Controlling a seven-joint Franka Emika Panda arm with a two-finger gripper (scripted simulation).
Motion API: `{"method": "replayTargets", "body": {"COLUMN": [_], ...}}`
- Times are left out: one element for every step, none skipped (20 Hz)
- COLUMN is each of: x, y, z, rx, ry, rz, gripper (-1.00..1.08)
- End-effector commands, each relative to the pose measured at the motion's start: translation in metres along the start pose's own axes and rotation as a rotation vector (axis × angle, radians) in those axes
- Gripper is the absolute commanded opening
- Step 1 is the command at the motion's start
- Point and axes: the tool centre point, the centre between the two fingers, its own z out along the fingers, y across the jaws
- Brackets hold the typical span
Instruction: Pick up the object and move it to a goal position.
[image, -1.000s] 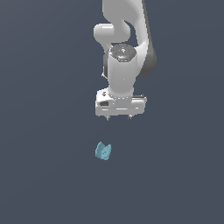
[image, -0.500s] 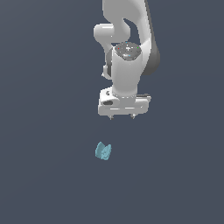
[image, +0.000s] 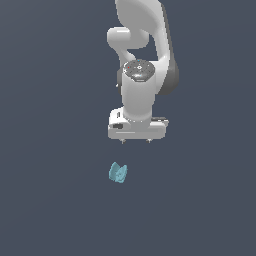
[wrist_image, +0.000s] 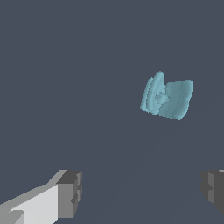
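Grey floor (image: 50, 200) | object (image: 118, 173) apart from end effector (image: 136, 141) (jaws spread)

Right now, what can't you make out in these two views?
- Goal position: no marker in either view.
- Hand: in the exterior view the body hides all but the fingertips; in the wrist view the picture's edge cuts the fingers.
- Teal block: underside hidden; too small outside for notch detail.

arm (image: 142, 30) cut off at exterior view's top; one finger (wrist_image: 214, 190) cropped at wrist view's edge
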Motion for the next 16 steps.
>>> {"method": "replayTargets", "body": {"x": [0.01, 0.014, 0.019, 0.023, 0.028, 0.033, 0.038, 0.043, 0.047, 0.051, 0.054, 0.057, 0.06, 0.063, 0.065, 0.067], "y": [0.007, 0.011, 0.015, 0.019, 0.023, 0.028, 0.032, 0.037, 0.041, 0.045, 0.049, 0.052, 0.056, 0.059, 0.061, 0.064], "z": [0.008, 0.012, 0.016, 0.02, 0.025, 0.031, 0.036, 0.041, 0.046, 0.051, 0.055, 0.06, 0.064, 0.067, 0.071, 0.074], "rx": [0.0, -0.001, -0.001, -0.002, -0.003, -0.004, -0.005, -0.006, -0.007, -0.008, -0.01, -0.011, -0.012, -0.014, -0.015, -0.016], "ry": [-0.002, -0.003, -0.004, -0.005, -0.005, -0.006, -0.007, -0.008, -0.009, -0.009, -0.01, -0.011, -0.011, -0.011, -0.012, -0.012], "rz": [0.032, 0.047, 0.063, 0.08, 0.098, 0.116, 0.135, 0.153, 0.169, 0.185, 0.199, 0.212, 0.224, 0.236, 0.246, 0.255], "gripper": [1.0, 1.0, 1.0, 1.0, 1.0, 1.0, 1.0, 1.0, 1.0, 1.0, 1.0, 1.0, 1.0, 1.0, 1.0, 1.0]}}
